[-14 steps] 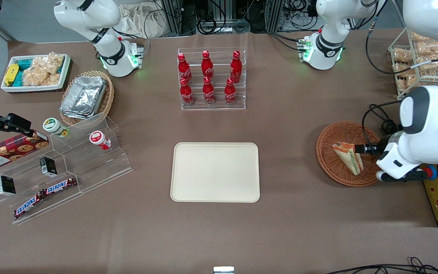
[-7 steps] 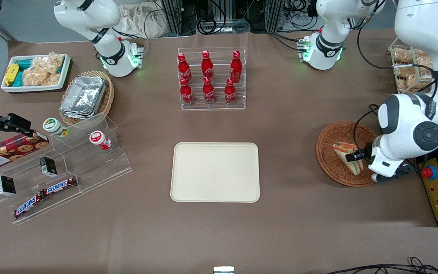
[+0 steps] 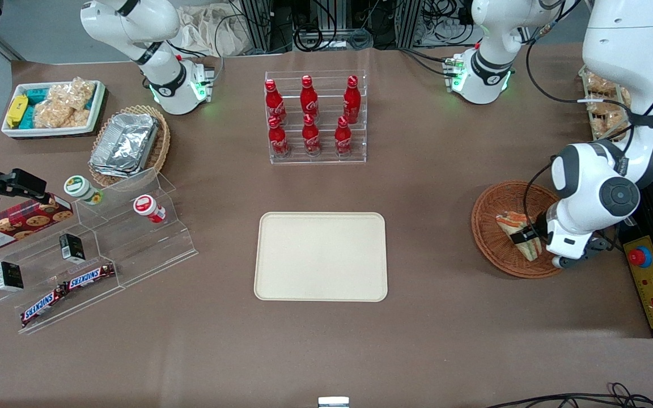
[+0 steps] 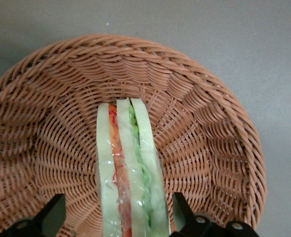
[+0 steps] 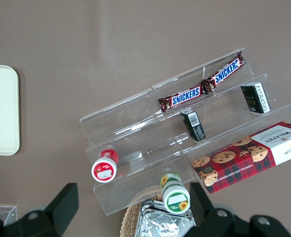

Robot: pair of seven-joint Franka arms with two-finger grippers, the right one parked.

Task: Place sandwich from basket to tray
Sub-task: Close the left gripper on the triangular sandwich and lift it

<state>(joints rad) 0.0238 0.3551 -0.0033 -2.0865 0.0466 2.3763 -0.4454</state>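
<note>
Gripper [image 4: 118, 217] open astride the sandwich [image 4: 129, 173], apparently untouched, inside the basket [image 4: 46, 123]; tray [image 3: 321, 256] bare.

Even, bright overhead light; shadows are soft and short. The gripper [image 4: 118, 224] over the basket [image 4: 219, 148] looks slightly blurred.

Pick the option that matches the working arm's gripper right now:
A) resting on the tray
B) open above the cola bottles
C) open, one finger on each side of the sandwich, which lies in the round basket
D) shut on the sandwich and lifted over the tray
C: in the wrist view the gripper is open with its fingers apart from the sandwich on either side, down in the basket; the tray holds nothing.
</note>
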